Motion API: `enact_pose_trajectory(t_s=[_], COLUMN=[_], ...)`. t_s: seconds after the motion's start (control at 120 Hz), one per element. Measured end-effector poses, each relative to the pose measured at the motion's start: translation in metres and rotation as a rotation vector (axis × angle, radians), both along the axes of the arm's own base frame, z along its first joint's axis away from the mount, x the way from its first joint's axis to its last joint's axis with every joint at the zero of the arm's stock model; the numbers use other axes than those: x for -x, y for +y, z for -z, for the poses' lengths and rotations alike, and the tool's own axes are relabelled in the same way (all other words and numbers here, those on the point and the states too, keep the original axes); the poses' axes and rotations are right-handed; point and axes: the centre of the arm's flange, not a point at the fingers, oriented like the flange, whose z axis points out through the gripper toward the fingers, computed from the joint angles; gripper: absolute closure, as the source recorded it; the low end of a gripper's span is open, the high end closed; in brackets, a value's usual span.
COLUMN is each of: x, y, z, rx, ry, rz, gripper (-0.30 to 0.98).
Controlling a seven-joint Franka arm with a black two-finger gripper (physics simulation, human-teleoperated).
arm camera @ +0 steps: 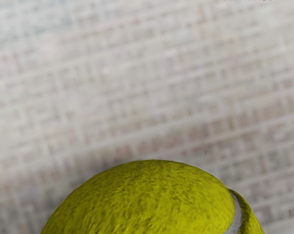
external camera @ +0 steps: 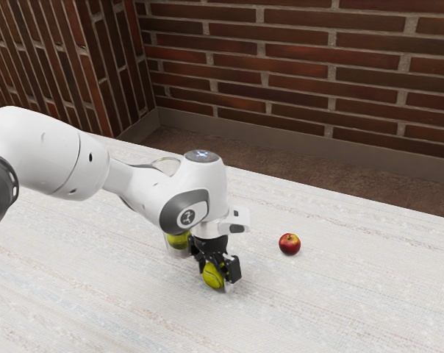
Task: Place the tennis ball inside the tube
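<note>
Plainly, a brick wall of reddish-brown courses with pale mortar rises behind a table with a whitish, woven-looking surface. Over it reaches the smooth white arm, grey-trimmed; its round cap and side disc bear small marks, too small to read. Partly hidden behind the arm stands a clear tube with a yellow-green ball inside. The black gripper pinches the fuzzy tennis ball, pale-seamed, outside the tube and low over the table. Apart from them sits a glossy red apple.
</note>
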Motion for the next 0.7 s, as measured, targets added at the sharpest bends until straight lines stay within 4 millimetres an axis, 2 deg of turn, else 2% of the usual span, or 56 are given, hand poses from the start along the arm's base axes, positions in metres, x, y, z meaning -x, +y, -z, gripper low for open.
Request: enact_pose_trajectory(t_s=[0.283, 0.483, 0.6, 0.7], x=[0.000, -0.001, -0.004, -0.009], y=[-0.003, -0.004, -0.004, -0.005], z=[0.001, -0.002, -0.017, -0.042], rx=[0.006, 0.003, -0.001, -0.004], ry=[-0.007, -0.013, -0.036, -0.068], rz=[0.004, 0.002, 0.000, -0.003], gripper=[0.23, 0.29, 0.39, 0.44])
